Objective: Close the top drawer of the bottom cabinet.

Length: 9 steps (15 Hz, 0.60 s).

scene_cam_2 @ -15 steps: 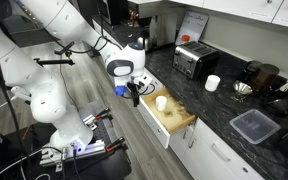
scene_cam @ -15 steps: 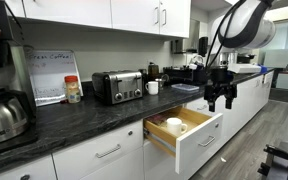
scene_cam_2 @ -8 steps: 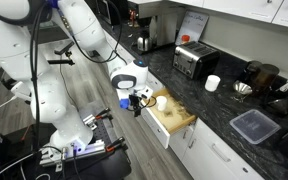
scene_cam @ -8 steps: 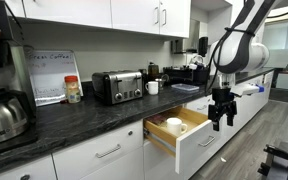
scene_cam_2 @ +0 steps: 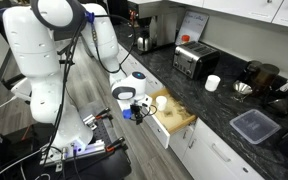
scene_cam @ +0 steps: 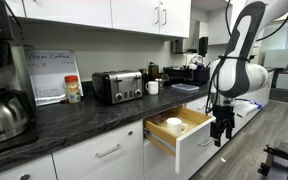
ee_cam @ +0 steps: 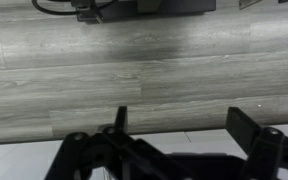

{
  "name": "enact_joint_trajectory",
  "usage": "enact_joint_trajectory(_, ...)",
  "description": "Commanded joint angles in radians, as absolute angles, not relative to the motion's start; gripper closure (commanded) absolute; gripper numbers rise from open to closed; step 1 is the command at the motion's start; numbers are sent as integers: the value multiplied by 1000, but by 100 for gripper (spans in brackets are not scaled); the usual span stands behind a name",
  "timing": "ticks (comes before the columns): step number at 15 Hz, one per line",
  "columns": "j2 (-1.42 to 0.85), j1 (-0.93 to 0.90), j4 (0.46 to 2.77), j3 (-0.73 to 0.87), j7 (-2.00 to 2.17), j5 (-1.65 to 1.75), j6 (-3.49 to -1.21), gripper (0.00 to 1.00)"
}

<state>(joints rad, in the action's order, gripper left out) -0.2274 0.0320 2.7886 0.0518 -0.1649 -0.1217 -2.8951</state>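
Kitchen, dark stone counter (scene_cam: 84, 113); top drawer (scene_cam: 196, 141) open; fingers (ee_cam: 246, 130) apart near front.

The top drawer (scene_cam: 197, 141) stands open, tool (scene_cam: 221, 134) just beside its front.

- Toaster (scene_cam: 118, 86), black and silver, near a white mug (scene_cam: 153, 87).
- Steel kettle (scene_cam: 2, 113) at the frame's edge.
- Red-lidded jar (scene_cam: 73, 90) before a paper sign (scene_cam: 52, 73).
- Clear plastic tray (scene_cam_2: 254, 124), well apart from the toaster.
- Grey plank floor (ee_cam: 144, 60).

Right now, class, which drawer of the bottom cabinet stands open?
The top drawer by the robot arm: pulled out, pale wood box exposed. The neighbouring drawer front sits flush.
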Motion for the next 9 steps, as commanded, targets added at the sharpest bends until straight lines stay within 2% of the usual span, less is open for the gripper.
enact_joint_trajectory(1,-312,100,2742,8,-199,-111,-2982,0)
enact_joint_trajectory(9,-397,188,2622,-26,-209,-82,-3014,0)
